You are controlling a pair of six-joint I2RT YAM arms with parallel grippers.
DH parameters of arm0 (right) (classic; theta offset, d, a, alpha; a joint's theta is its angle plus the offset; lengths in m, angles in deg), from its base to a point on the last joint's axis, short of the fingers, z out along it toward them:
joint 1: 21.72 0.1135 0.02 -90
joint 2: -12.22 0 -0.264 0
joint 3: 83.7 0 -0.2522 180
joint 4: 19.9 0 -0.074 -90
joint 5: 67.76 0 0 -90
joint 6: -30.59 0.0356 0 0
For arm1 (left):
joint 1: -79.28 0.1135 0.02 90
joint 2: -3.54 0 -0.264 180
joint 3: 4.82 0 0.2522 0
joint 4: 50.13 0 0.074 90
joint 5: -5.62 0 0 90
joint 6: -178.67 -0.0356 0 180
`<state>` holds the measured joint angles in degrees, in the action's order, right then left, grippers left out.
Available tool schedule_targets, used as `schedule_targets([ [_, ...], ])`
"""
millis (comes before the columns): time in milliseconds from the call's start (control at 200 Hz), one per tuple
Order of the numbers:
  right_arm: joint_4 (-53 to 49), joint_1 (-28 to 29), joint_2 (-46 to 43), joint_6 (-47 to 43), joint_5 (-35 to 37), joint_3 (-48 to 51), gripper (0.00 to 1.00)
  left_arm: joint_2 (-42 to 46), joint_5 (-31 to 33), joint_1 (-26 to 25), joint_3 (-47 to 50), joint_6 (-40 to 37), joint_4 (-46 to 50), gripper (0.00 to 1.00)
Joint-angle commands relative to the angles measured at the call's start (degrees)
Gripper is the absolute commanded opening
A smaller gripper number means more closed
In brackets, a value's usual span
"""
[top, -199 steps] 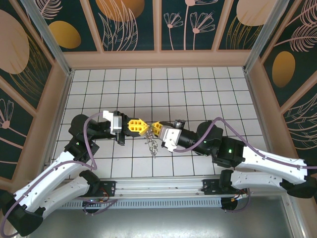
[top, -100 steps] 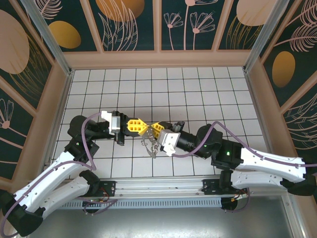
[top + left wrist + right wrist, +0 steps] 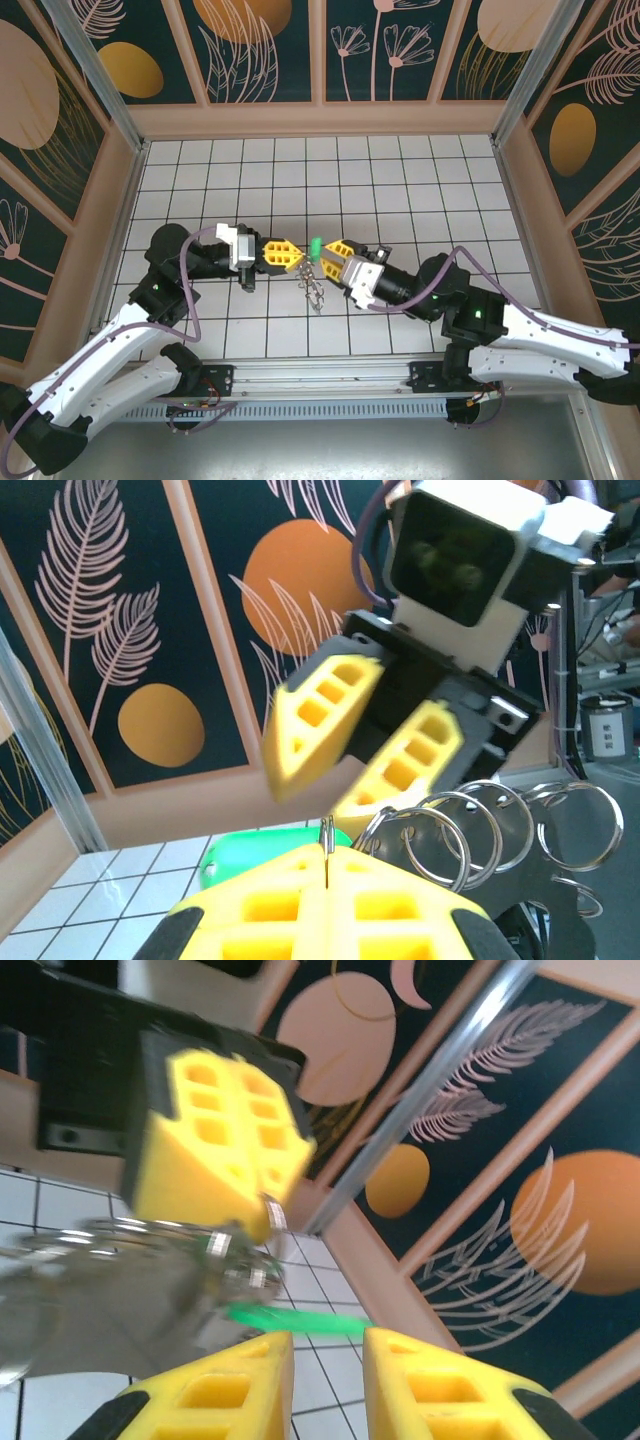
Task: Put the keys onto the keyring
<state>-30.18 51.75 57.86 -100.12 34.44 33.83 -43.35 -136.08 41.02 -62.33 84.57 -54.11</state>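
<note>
Arms both reach to the desk middle, tips nearly meeting. Pretty sure the left pincer is pinching a ring of the keys; the right pincer is spread beside the green tag.

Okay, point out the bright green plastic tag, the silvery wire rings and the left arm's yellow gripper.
bright green plastic tag (image 3: 316, 245): top view, its middle.
silvery wire rings (image 3: 312, 290): top view, middle of the hanging bunch.
left gripper (image 3: 327, 858): left wrist view, seam between its shut yellow fingertips.

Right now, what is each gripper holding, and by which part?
The left gripper, shut, pinches the bunch of silvery metal rings by one ring's thin edge. The right gripper stands open; whether it touches the flat green tag cannot be told.
</note>
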Motion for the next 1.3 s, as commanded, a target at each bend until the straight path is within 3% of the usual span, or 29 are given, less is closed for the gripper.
schedule_targets([
  [0,-0.8,-2.1,0.9,3.6,-0.3,-2.2,0.23,-0.2,-3.6,-0.2,-3.0,-3.7,3.8,0.0],
  [170,-1.0,-4.0,0.1,5.3,-13.2,-1.9,0.24,-0.1,-4.2,-0.2,-3.5,-5.1,6.9,0.0],
  [410,-1.2,-4.7,-0.7,6.8,-17.8,-1.6,0.24,-0.6,-4.1,-0.2,-4.0,-6.3,8.8,0.0],
  [936,-4.3,-5.9,4.7,6.9,-18.6,-4.1,0.22,-0.5,-4.6,-0.2,-3.7,-6.0,8.2,0.0],
  [1166,-4.8,-6.8,5.7,6.6,-18.2,-4.8,0.0,-0.8,-4.7,-0.2,-3.7,-6.0,8.0,0.0],
  [1296,-6.8,-7.1,6.1,6.0,-16.0,-6.2,0.0,-1.0,-2.2,-0.2,-4.9,-8.9,12.6,0.0],
])
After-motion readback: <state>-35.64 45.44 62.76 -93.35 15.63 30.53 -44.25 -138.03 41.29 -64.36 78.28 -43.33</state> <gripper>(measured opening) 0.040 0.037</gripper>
